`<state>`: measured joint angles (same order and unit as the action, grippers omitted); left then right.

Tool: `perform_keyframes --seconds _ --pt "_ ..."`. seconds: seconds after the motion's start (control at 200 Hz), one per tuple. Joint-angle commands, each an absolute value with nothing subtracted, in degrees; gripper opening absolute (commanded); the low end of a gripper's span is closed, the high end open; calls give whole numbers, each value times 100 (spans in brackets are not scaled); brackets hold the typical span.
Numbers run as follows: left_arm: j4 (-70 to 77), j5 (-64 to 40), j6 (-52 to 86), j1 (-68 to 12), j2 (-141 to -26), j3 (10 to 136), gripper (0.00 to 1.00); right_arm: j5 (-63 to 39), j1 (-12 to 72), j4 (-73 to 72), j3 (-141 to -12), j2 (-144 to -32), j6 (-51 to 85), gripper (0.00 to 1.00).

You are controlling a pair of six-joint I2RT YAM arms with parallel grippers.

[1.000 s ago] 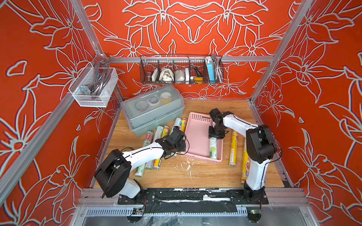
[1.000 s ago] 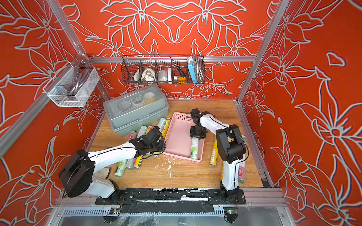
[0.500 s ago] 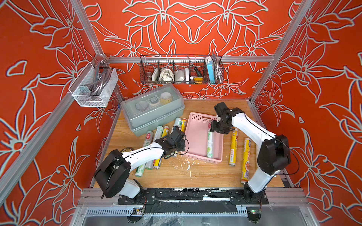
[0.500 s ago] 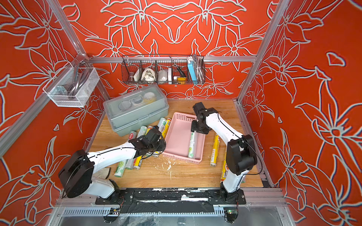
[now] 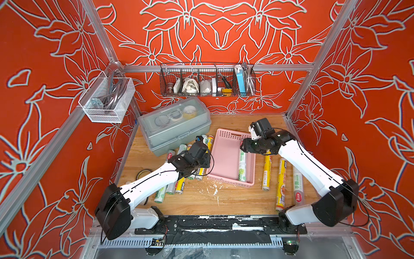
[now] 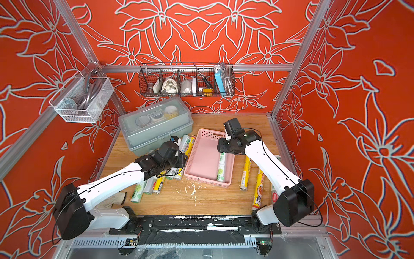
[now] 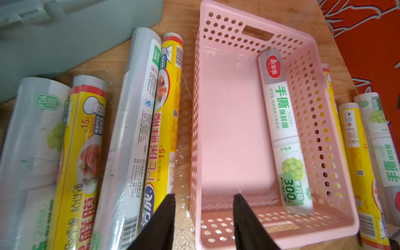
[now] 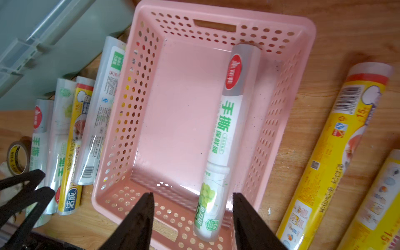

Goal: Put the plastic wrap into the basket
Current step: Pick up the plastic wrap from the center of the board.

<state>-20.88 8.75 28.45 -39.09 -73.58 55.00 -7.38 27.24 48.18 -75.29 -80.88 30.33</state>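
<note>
The pink basket (image 5: 224, 157) (image 7: 229, 121) (image 8: 181, 112) stands mid-table. One white plastic wrap roll with green print (image 5: 242, 167) (image 7: 283, 134) (image 8: 225, 134) lies in it along its right wall. Several more rolls (image 5: 180, 186) (image 7: 164, 121) lie to its left. Three rolls (image 5: 281, 183) (image 8: 337, 142) lie to its right. My right gripper (image 5: 246, 145) (image 8: 192, 199) hangs open and empty above the basket. My left gripper (image 5: 201, 157) (image 7: 203, 201) is open and empty above the gap between the left rolls and the basket's left wall.
A grey-green lidded box (image 5: 174, 125) stands at the back left, against the left rolls. A brown tape roll (image 5: 143, 173) lies near the left arm. A wire rack (image 5: 207, 83) and a white mesh bin (image 5: 107, 101) hang on the walls. White crumbs (image 5: 212, 189) dot the wood.
My right gripper has let go of the white roll and risen out of the basket; the roll now lies flat by the right wall. The left arm has risen a little and its gripper has opened wider.
</note>
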Motion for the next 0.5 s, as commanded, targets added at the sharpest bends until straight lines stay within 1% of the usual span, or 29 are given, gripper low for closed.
perform_keyframes --seconds 0.0,0.225,0.38,0.495 --pt "-2688 994 2515 -3703 -7153 5590 46 -1001 2786 4417 -7224 -7936 2836 58" --pt "-2842 796 2268 -3164 -7129 5478 47 -1363 2801 3842 -6675 -7872 2608 58" --pt "-2523 544 2090 -2864 -7521 5392 47 -1472 2801 3688 -6480 -7899 2428 59" --pt "-2320 382 1923 -2821 -7899 5439 47 -1468 2800 3606 -6327 -7871 2307 59"
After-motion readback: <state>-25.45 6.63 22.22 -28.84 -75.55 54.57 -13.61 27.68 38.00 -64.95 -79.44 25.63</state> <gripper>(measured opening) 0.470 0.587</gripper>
